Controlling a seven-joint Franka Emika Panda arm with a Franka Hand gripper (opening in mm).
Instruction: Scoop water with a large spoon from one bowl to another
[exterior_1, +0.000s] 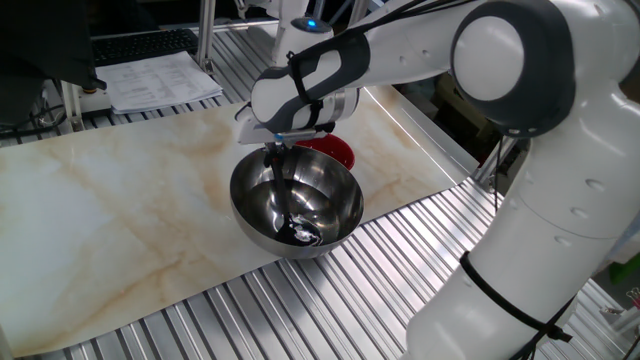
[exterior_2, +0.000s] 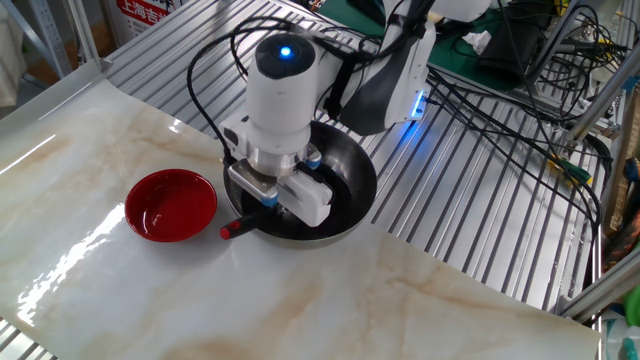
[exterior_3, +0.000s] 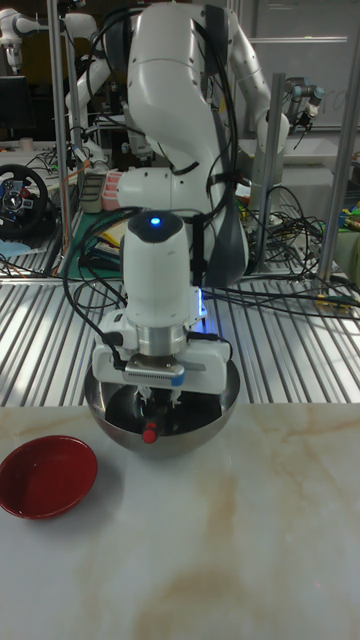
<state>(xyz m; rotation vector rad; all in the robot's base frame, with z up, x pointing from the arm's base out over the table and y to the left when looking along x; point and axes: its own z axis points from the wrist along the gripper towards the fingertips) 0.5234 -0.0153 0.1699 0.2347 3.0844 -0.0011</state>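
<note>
One fixed view. Large, deep, shiny stainless-steel mixing bowl (exterior_1: 296, 207) on a pale marbled table surface (exterior_1: 120, 220), at the edge where ribbed metal slats begin. White Franka arm reaching over the bowl's far rim; two-finger gripper (exterior_1: 277, 150) pointing down, fingers clamped on the thin straight handle of the black ladle (exterior_1: 283, 195). Handle slants down into the bowl; round scoop end low in the bowl's bottom. Clear water (exterior_1: 303, 232) showing as bright reflections around the scoop. Small, shallow red bowl (exterior_1: 335, 151) just behind the steel bowl, partly hidden by it. Stack of printed papers (exterior_1: 160, 80) at the far left, well apart.

The other fixed view. Steel bowl (exterior_2: 352, 190) largely covered by the wrist. Gripper (exterior_2: 262, 198) over the bowl's near-left rim. Red-tipped end of the ladle handle (exterior_2: 232, 231) sticking out past that rim. Red bowl (exterior_2: 171, 205) to the left, near the steel bowl but apart; wet sheen inside.

Tall fixed view. Steel bowl (exterior_3: 212, 405) centre, red bowl (exterior_3: 47, 476) lower left. Gripper (exterior_3: 152, 408) inside the rim, red handle tip (exterior_3: 150, 434) facing the camera. Finger contact not discernible here.
</note>
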